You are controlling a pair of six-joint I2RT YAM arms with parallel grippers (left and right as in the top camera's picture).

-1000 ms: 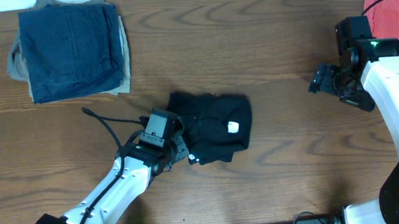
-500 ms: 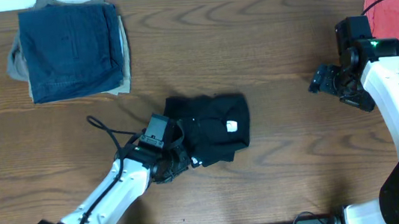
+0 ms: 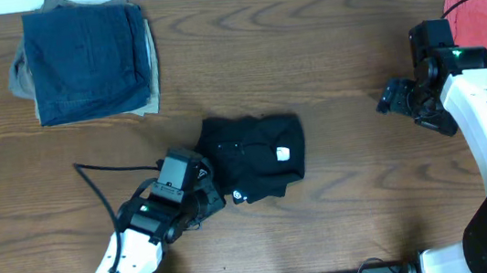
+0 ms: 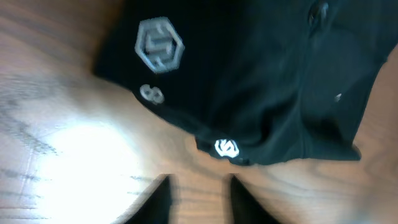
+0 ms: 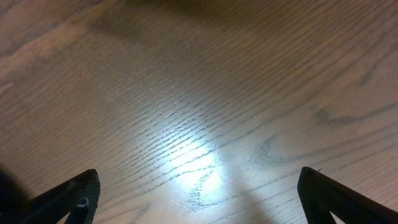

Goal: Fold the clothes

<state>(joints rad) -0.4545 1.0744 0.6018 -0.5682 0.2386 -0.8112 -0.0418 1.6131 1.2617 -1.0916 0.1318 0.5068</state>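
Sitting at the far left of the wooden table [image 3: 345, 217], toward its back edge, is a folded pile of dark-blue denim [image 3: 88, 62] with grey cloth showing beneath its edges. Nearer the front, the left arm reaches in from the lower left, a thin black cable [image 3: 101, 176] looping off behind it. The left gripper [image 3: 212, 195] sits just beside the black garment's lower left corner. In the left wrist view its two dark fingers [image 4: 158, 200] stand a little apart, with only bare wood between them and the cloth's edge just beyond.

The black garment [image 3: 259, 148] lies near the middle of the table, gathered into a compact, roughly rectangular bundle with soft, uneven edges and a lobe sagging at its lower side. It is matte black. From above, a small white patch [image 3: 283, 154] shows on its right half and a tiny white round logo [image 3: 238, 192] near the lower left edge. The blurred wrist view shows a pale hexagonal logo [image 4: 160, 45], a small white mark below it and a round logo at the hem.

Well to the right, the right gripper [image 3: 395, 98] hangs over bare wood, its fingers [image 5: 74, 196] spread wide and holding nothing. At the far right edge lies a coral-red shirt [image 3: 486, 8].
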